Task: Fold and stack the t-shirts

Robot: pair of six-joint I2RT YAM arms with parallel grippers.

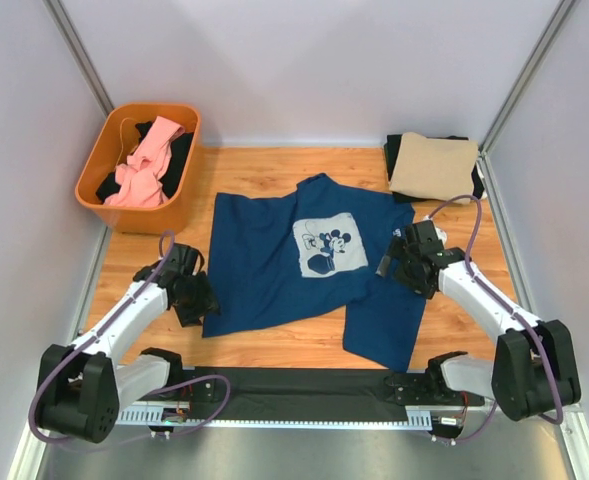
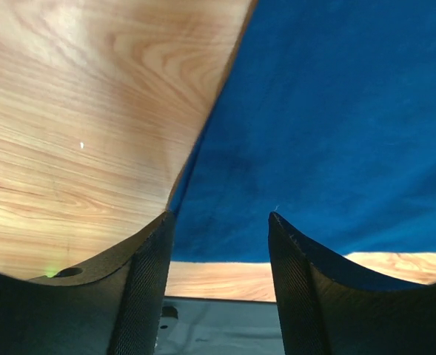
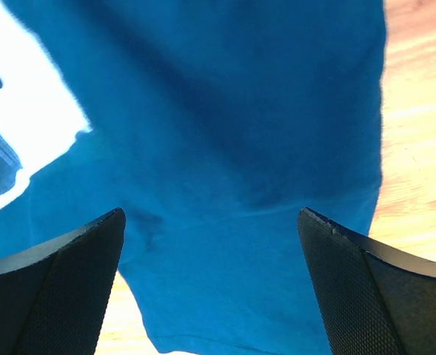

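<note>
Half open and empty, the left gripper [image 1: 198,298] sits at the 8 o'clock hem corner of the navy t-shirt [image 1: 269,265], spread flat at centre. The right gripper [image 1: 398,262], wide open and empty, hovers over its 3 o'clock sleeve. Limp, light cloth probably wants corner pinches.

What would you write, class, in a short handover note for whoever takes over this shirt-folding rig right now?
The left hand is open and empty, low at the near left edge of the navy t-shirt.
The right hand is wide open and empty, over that shirt's right side.
The navy t-shirt lies print up on the table, unfolded, its right part rumpled.
Done: the tan t-shirt lies folded on black cloth at the far right corner.
Left: fold and stack the navy one, then the pink t-shirt and dark cloth in the orange basket.
</note>
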